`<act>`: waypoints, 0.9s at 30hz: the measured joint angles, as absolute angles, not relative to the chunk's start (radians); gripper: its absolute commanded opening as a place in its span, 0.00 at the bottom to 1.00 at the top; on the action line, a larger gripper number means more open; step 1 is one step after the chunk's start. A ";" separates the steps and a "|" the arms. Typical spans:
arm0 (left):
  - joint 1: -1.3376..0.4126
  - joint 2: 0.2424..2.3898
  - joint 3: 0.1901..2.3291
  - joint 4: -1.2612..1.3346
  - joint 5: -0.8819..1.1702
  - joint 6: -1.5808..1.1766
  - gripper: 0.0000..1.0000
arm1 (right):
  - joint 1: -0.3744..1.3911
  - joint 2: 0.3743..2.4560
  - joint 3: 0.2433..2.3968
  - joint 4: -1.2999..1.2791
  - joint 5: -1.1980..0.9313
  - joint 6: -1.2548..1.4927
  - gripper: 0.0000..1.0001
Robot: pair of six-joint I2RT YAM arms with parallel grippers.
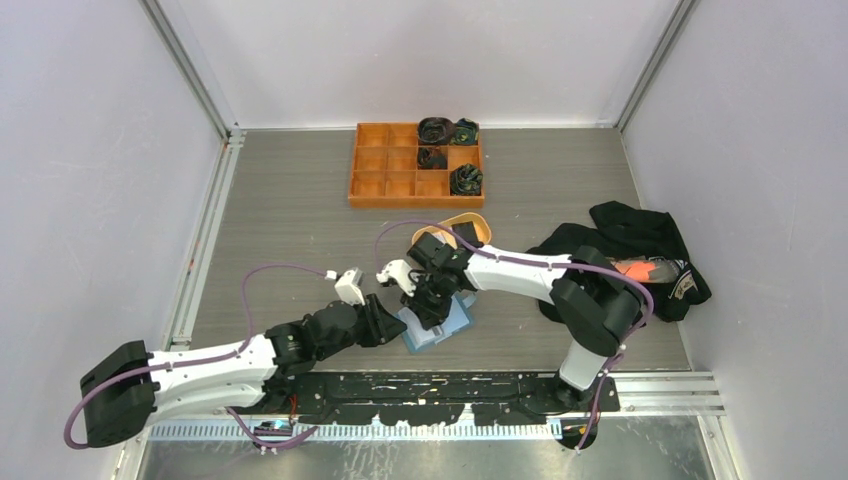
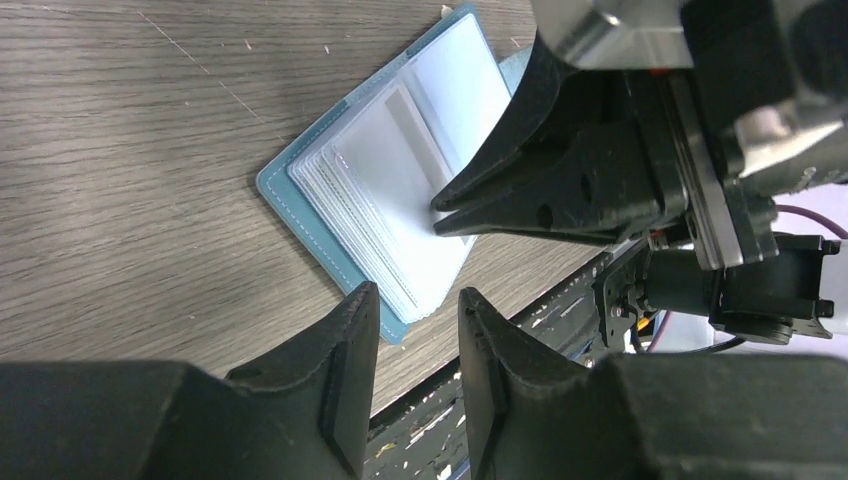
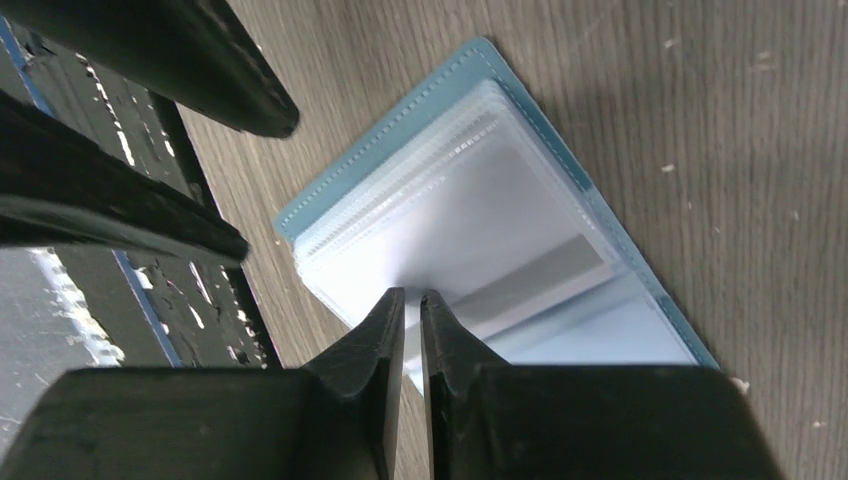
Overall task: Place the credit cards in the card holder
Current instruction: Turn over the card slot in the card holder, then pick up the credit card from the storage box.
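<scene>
Evidently the step in hand is getting a slot open, not yet filling it. The card holder (image 2: 370,190) lies opened flat on the worktop (image 2: 130,150) near its front edge, between the two arms, with its clear sleeves fanned upward. Neither arm carries a card.

The right gripper (image 3: 412,300) has its tips on the sleeves. Its jaws are all but closed, with only a thin slit between them, and I cannot tell whether a single clear leaf is nipped in that slit. The left gripper (image 2: 420,325) hovers just beside the holder's near edge, its jaws partly apart with nothing between them.

As I judge it, the next move needs one arm to hold a sleeve parted and the holder steady. The other must then fetch a card and slide it in edge-on.

The sleeves in view hold a white card with a grey stripe. The tan oval dish (image 1: 480,222) behind the holder holds what looks like one of the black credit cards (image 1: 467,236). I can make out a white one beside it. Farther back, the orange compartment tray (image 1: 372,170) has dark bundles (image 1: 465,180) in four of its right-hand compartments.
</scene>
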State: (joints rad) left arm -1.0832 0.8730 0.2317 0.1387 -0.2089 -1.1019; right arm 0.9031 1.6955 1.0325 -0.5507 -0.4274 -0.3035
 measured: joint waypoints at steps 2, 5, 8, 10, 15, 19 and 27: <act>-1.083 0.880 0.231 0.142 -0.209 -1.105 0.36 | 0.915 1.703 1.044 -0.550 -0.428 -0.294 0.18; -1.083 0.891 0.231 0.146 -0.209 -1.116 0.36 | 0.919 1.714 1.061 -0.558 -0.432 -0.284 0.19; -1.083 0.902 0.231 0.147 -0.209 -1.121 0.36 | 0.900 1.715 1.073 -0.585 -0.468 -0.285 0.23; -1.083 0.910 0.231 0.147 -0.208 -1.122 0.36 | 0.863 1.707 1.079 -0.605 -0.514 -0.287 0.29; -1.083 0.912 0.231 0.161 -0.208 -1.122 0.42 | 0.737 1.583 1.079 -0.639 -0.599 -0.299 0.44; -1.083 0.889 0.231 0.171 -0.209 -1.119 0.57 | 0.623 1.415 1.077 -0.629 -0.641 -0.294 0.61; -1.083 0.824 0.222 0.190 -0.233 -1.110 0.87 | 0.494 1.291 1.065 -0.594 -0.633 -0.260 0.98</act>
